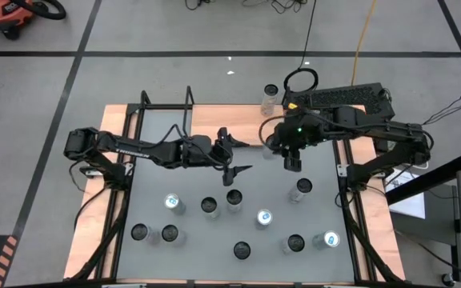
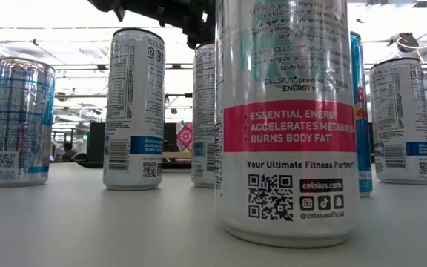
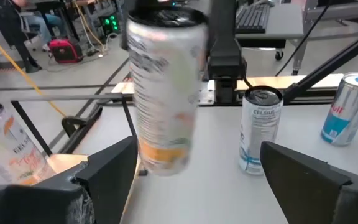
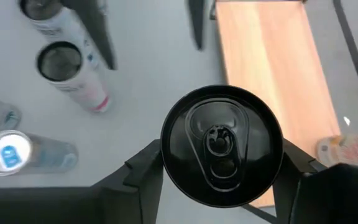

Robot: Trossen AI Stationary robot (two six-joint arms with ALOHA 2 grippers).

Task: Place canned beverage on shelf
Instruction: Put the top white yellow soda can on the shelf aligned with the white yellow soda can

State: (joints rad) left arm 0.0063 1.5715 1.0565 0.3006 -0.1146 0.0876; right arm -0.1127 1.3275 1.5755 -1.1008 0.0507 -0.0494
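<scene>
Here, nearest the right wrist camera, the right gripper [image 4: 219,177] has its jaws closed against the sides of a black-topped can [image 4: 219,146], carried in the air beside the light-wood shelf [image 4: 272,68]. The grip could slip, or the can could clip the shelf's black rod frame on the way in, or nudge the can [image 1: 270,99] already standing on the board. Farther off, the left gripper [image 1: 234,156] waits with its fingers spread wide and nothing between them, pointed at the lifted can. The left wrist view shows the can off the table; the high view places the shelf at the table's far edge.
</scene>
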